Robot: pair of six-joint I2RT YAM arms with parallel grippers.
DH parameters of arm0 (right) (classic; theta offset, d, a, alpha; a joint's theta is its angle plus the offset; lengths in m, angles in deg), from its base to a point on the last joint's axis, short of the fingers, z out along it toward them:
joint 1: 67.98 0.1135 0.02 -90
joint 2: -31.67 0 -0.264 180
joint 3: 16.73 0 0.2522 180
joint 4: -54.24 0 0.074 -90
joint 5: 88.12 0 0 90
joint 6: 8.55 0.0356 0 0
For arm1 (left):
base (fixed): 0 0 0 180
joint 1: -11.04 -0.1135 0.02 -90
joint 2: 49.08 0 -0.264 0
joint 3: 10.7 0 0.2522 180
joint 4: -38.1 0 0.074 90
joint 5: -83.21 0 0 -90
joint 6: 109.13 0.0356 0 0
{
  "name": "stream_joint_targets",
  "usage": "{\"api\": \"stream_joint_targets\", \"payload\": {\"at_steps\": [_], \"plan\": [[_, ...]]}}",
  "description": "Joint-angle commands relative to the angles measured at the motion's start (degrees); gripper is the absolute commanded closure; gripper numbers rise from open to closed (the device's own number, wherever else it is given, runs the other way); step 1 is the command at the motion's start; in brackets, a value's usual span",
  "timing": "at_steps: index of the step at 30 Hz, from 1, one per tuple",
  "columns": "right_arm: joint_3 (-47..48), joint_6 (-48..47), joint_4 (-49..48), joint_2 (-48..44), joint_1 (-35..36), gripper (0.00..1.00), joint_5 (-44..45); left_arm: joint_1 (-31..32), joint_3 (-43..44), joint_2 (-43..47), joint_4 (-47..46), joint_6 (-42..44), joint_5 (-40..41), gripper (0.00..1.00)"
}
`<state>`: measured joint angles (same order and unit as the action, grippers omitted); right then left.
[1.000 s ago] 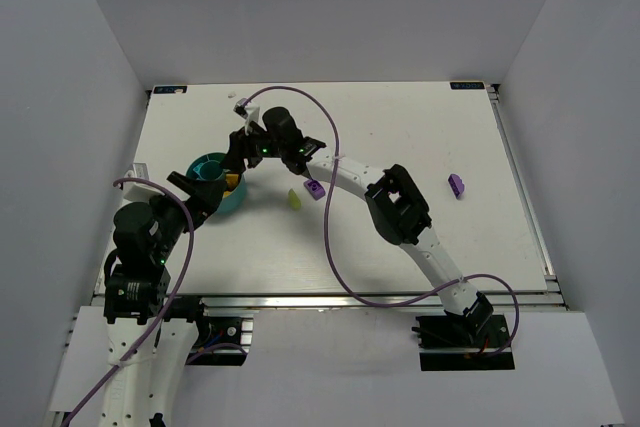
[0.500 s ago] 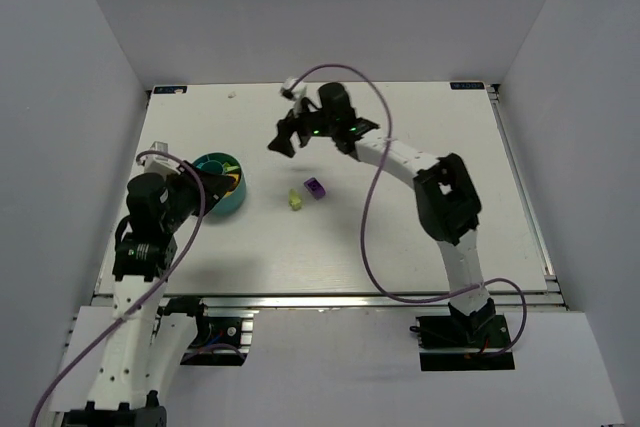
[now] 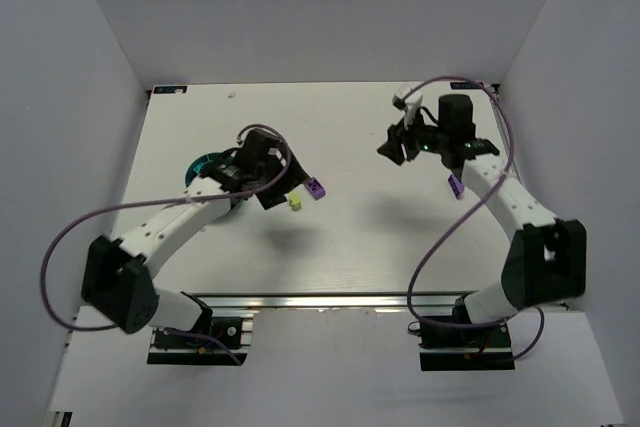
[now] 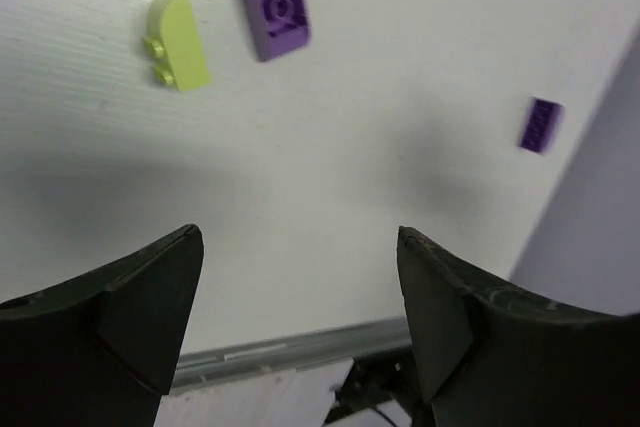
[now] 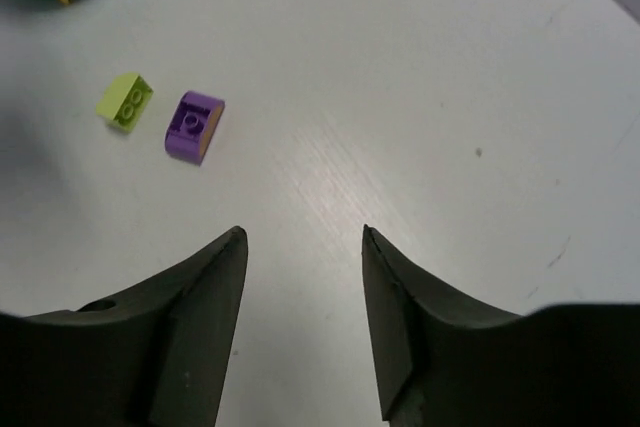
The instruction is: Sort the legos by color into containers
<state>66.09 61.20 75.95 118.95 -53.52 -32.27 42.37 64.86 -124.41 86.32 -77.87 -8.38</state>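
Spreading wide and white, the table gave free room on every side, its edges far from the bricks. The teal bowl stood just beside them, partly hidden by the left arm. Left jaws and right jaws were both open, holding nothing. The rounded purple brick and the lime brick, lying near each other, seemed light, stiff and slippery; pinching across the flat sides would suit best.

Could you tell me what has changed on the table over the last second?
The right gripper swung rightward away from the bowl; the left gripper reached over the bowl toward the lime brick. Both are open, empty. The bowl and the lime and purple bricks stayed put.
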Motion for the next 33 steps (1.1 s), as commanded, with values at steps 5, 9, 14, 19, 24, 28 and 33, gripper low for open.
{"api": "stream_joint_targets", "payload": {"at_steps": [5,9,14,19,24,28,33], "plan": [[-11.2,-0.1,-0.9,-13.8,-2.7,0.43,5.1,3.5,11.8,-18.9,11.9,-6.4,16.4,0.15],[-14.0,2.5,-2.2,-16.4,-4.5,0.46,5.3,3.5,19.9,-27.2,17.1,-5.3,19.6,0.20],[-14.3,4.2,-1.9,-16.7,-5.7,0.48,4.4,3.4,24.6,-32.6,18.4,-4.2,21.7,0.26],[-14.3,4.3,-2.1,-17.1,-6.5,0.48,4.2,3.4,26.1,-36.5,18.4,-3.7,21.1,0.31],[-14.3,4.5,-2.2,-17.2,-7.1,0.48,4.1,3.4,26.1,-37.9,18.1,-3.1,21.5,0.35],[-14.2,4.8,-2.2,-17.2,-7.5,0.48,3.9,3.3,26.4,-39.7,18.0,-2.7,21.4,0.38],[-14.0,4.7,-2.1,-17.3,-7.6,0.49,3.8,3.3,26.5,-40.8,17.4,-2.7,21.6,0.49]]}}
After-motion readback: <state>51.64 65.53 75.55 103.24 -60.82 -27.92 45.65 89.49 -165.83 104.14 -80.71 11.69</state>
